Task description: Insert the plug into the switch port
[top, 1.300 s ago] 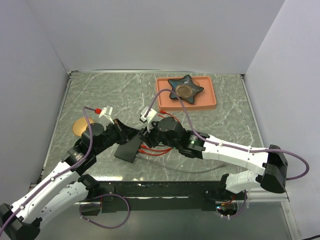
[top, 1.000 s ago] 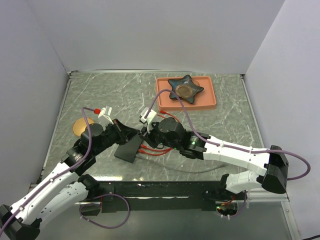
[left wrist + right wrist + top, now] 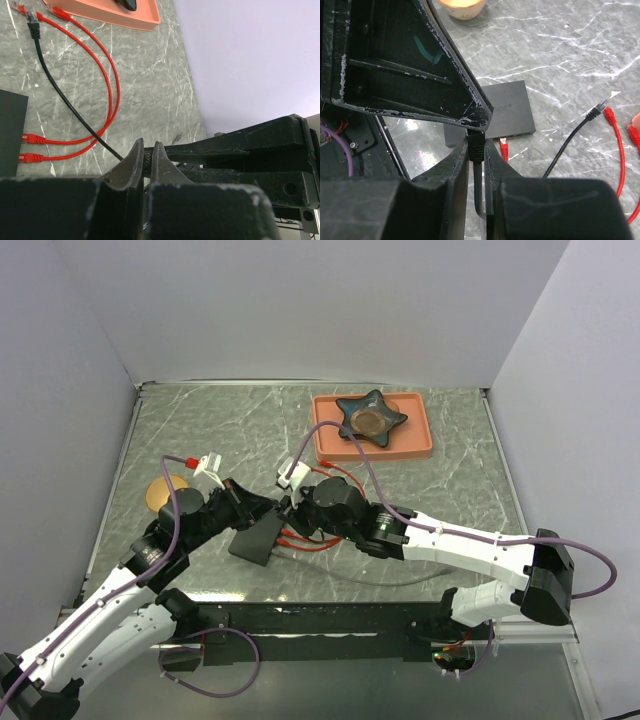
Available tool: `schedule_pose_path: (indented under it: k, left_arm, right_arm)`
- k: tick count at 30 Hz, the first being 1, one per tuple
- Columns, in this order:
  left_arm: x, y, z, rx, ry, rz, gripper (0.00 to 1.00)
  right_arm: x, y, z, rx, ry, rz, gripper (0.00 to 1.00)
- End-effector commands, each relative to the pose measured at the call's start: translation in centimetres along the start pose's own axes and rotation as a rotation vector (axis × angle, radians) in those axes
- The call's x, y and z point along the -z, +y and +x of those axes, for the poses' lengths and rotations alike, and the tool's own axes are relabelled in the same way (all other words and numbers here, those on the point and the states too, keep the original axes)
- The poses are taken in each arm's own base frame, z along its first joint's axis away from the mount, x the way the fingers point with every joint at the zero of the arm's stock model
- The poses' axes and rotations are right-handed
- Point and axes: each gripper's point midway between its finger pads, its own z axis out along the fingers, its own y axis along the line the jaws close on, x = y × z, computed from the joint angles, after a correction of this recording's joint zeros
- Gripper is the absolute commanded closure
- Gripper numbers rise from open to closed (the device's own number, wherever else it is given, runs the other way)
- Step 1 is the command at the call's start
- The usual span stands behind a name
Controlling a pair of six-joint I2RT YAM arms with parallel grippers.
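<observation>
Squeezing in from both sides, the two fingers of the right gripper (image 3: pixel 476 151) hold the black plug (image 3: pixel 476 144). Its black cable (image 3: pixel 60 95) hangs down between them. The left gripper (image 3: pixel 147 154) has its fingers pressed tight together. Their tips sit right at the top end of the plug. I cannot tell if they pinch it too. The two grippers meet nose to nose above the table (image 3: pixel 200 420).

The switch (image 3: pixel 506 107) lies flat on the table, just past the plug in the right wrist view. The plug is not in a port. Two red plugs (image 3: pixel 31 137) sit side by side in the edge of the switch. Their red cables (image 3: pixel 112 85) loop away across the table. The other end of the black cable (image 3: pixel 596 111) lies loose beside the red ends.

Farther off, a pink tray (image 3: pixel 425 445) holds a dark star-shaped dish (image 3: pixel 370 418). A round orange thing (image 3: pixel 158 492) lies by the left arm.

Since a second ago, both wrists have slid a tiny bit to the left. The switch, the tray and the dish have not moved.
</observation>
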Motion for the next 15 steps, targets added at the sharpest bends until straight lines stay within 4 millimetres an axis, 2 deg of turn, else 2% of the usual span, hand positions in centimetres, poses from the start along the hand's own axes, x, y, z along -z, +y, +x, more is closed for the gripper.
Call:
schedule_pose_path:
  k: [1,3,4,5,7,8,10,11,12,14,15]
  left_arm:
    - [0.8,-2.6,-1.5,-0.004,-0.037,0.067,0.94]
    - [0.8,-2.3,-1.6,-0.009,-0.040,0.055,0.82]
    - [0.8,-2.3,-1.6,-0.010,-0.043,0.053,0.72]
    - [0.9,-2.3,-1.6,-0.016,-0.044,0.058,0.54]
    - [1.1,-2.0,-1.8,-0.020,-0.055,0.041,0.36]
    - [1.3,-2.0,-1.9,-0.020,-0.065,0.037,0.22]
    - [1.7,-1.2,-2.2,-0.019,-0.086,-0.005,0.14]
    - [2.1,-1.3,-2.6,-0.020,-0.105,-0.012,0.07]
    - [2.3,-0.5,-2.8,-0.017,-0.122,-0.051,0.05]
    - [2.9,-0.1,-3.3,-0.018,-0.150,-0.070,0.01]
    - [3.0,0.1,-3.4,-0.019,-0.162,-0.079,0.01]
  right_arm:
    - [0.6,-1.2,-3.0,-0.025,-0.094,0.065,0.96]
    - [0.6,-1.3,-3.0,-0.015,-0.088,0.071,0.97]
    - [0.7,-1.4,-2.8,-0.013,-0.080,0.076,0.99]
    - [0.7,-1.4,-2.7,-0.009,-0.076,0.076,0.99]
    - [0.8,-1.6,-2.3,0.000,-0.065,0.083,1.00]
    - [0.8,-1.8,-2.1,0.001,-0.058,0.093,1.00]
    - [1.1,-2.1,-1.6,0.006,-0.045,0.109,1.00]
    - [1.4,-2.9,-1.3,0.014,-0.028,0.150,1.00]
    - [2.1,-3.3,-1.3,0.013,-0.030,0.171,1.00]
    - [3.3,-4.8,-0.7,0.017,-0.016,0.253,1.00]
    - [4.7,-5.6,-0.9,0.013,-0.033,0.288,1.00]
